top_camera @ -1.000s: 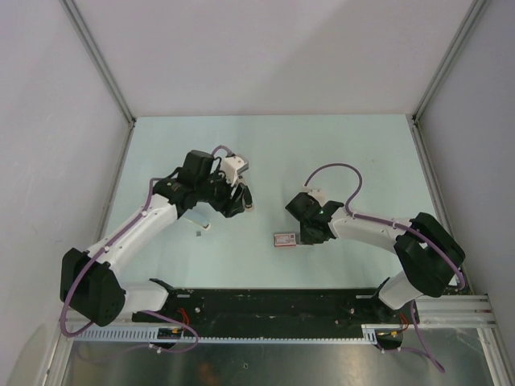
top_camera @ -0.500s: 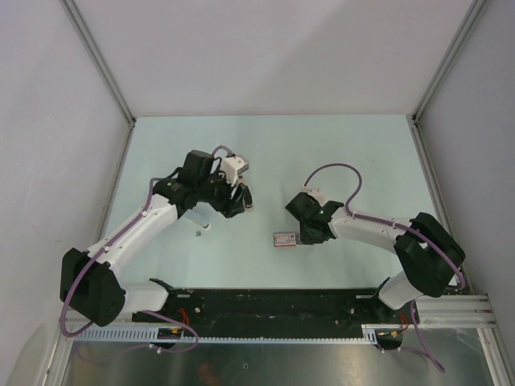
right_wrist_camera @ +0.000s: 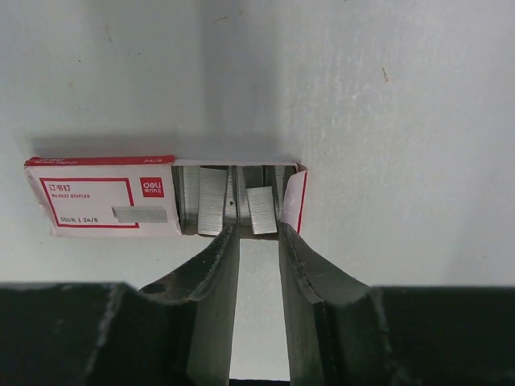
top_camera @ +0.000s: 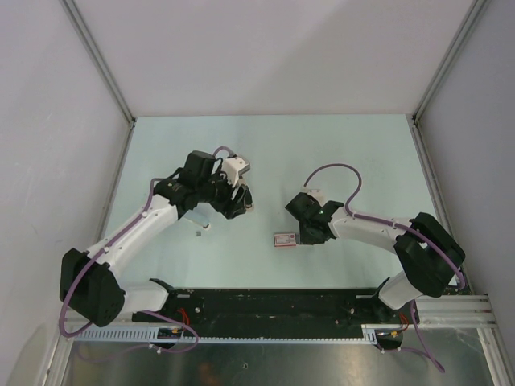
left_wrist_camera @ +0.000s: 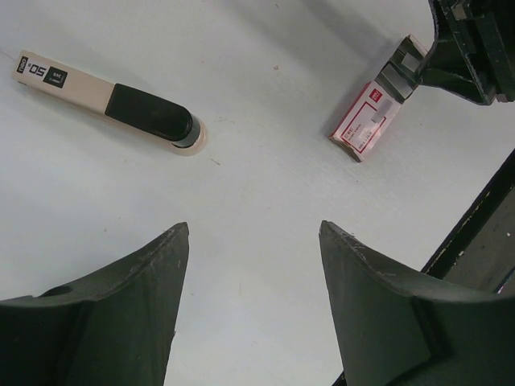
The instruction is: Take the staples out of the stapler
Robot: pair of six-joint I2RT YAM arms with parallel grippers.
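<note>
Overhead view: bright, even, diffuse light. The pale table (top_camera: 265, 153) reads faintly blue-green with no hard glare. Shadows under the arms are soft and short. Mild wide-angle splay in the corner posts; small items lack detail. Left wrist view: the table is light grey, evenly exposed. The stapler (left_wrist_camera: 113, 100) is sharp, with a faint soft shadow along its edge. The left gripper (left_wrist_camera: 253, 232) has black fingers (left_wrist_camera: 105, 322), nearly featureless and slightly soft at the edges. Right wrist view: grey shadow lies on the table above the red-and-white box (right_wrist_camera: 105, 197), and the surface is brighter to the right. The box print is legible, and the staples (right_wrist_camera: 213, 209) show a dull sheen. The right gripper (right_wrist_camera: 259, 232) is dark, with the lower frame black.
</note>
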